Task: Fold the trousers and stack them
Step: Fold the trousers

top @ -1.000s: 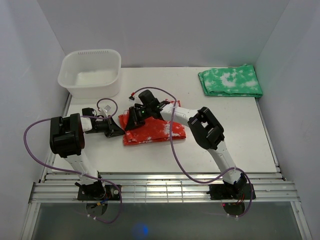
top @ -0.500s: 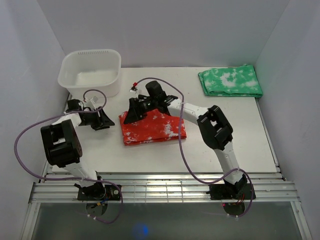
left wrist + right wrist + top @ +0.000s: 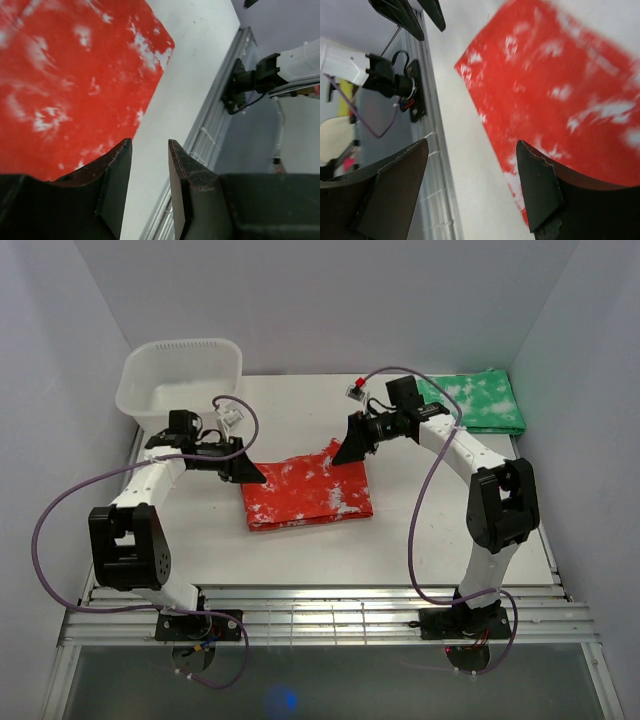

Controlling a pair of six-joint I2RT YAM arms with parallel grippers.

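Trousers (image 3: 305,492) folded flat, slightly parted left hand (image 3: 252,473) and wide-open right hand (image 3: 340,455) empty; green cloth (image 3: 462,402) only overhead.

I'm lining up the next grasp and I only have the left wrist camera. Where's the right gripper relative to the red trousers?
Observer: The right gripper is over the far right corner of the trousers, with its jaws wide open and nothing between them.
Operator: And where is my left gripper on the whole bundle?
Observer: The left gripper is at the far left corner. The trousers lie as a folded rectangle in the middle of the table.
Operator: Is there anything to stack them on?
Observer: A folded green cloth lies at the table's far right corner, apart from the trousers.
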